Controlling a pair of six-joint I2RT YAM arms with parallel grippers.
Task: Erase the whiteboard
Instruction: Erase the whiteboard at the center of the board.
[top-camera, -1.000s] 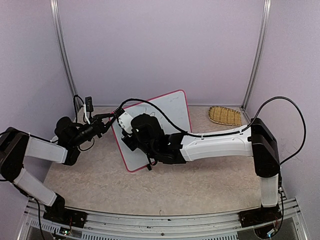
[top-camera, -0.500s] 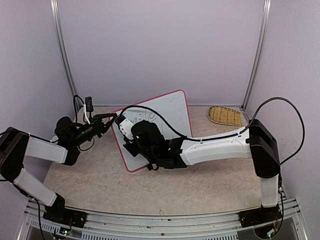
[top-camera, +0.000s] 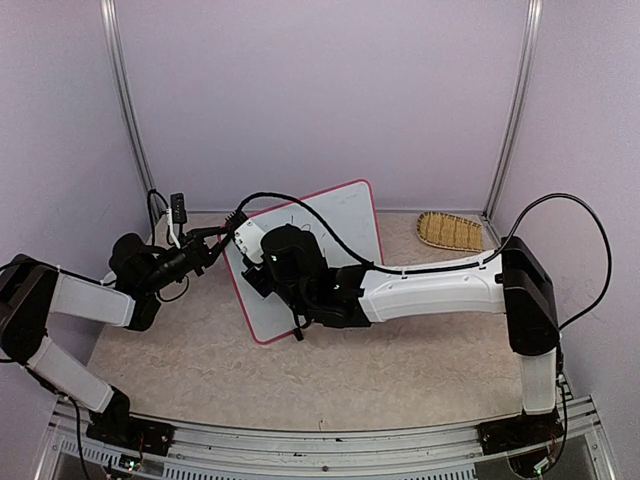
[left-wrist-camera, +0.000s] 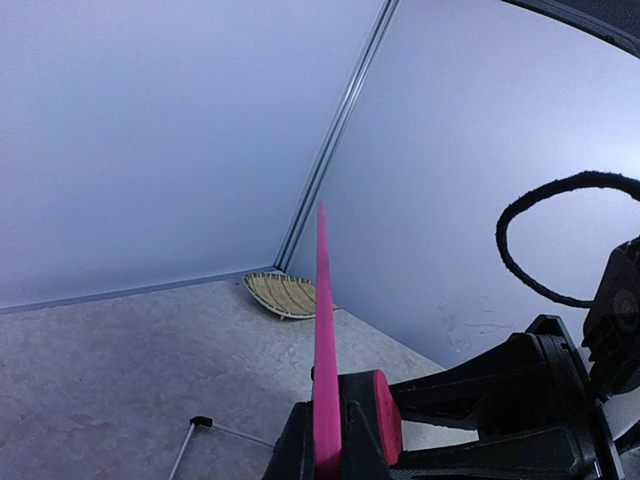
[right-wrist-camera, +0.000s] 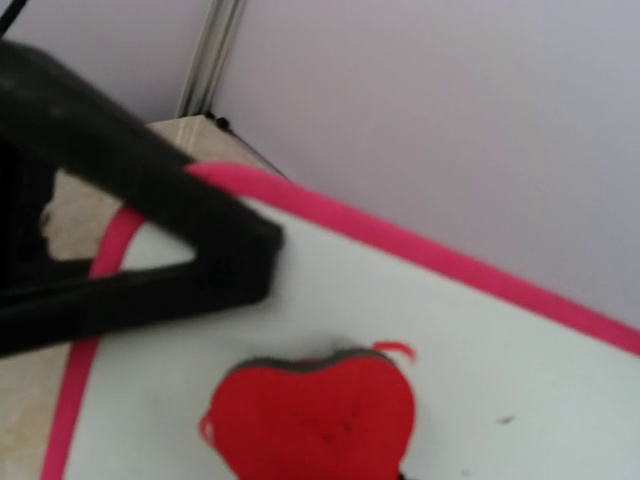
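You have one whiteboard (top-camera: 340, 225) in play, pink-framed. It sits tilted near the middle of the table (top-camera: 200, 360), its white face turned up toward the overhead camera. Whether its lower corner touches the table, you cannot tell from here.

Both of your grippers are on it. Your left gripper (top-camera: 232, 237) has its fingers pressed tight on the board's left edge. In the left wrist view the pink frame (left-wrist-camera: 322, 330) rises edge-on straight out of the clamped jaws. Your right gripper (top-camera: 258, 272) reaches across the board's face from the right. It pinches one red heart-shaped eraser (right-wrist-camera: 315, 415), which lies flat against the white surface near the upper left corner. That puts it just beside the spot where the left finger (right-wrist-camera: 150, 200) grips the frame.

On the board you can make out a faint marker scrawl (top-camera: 300, 215) above the right wrist, too thin to read. The right wrist view shows one tiny dark speck (right-wrist-camera: 505, 420) to the right of the eraser.

One woven basket (top-camera: 450, 231) lies in the far right corner, well apart from the board.
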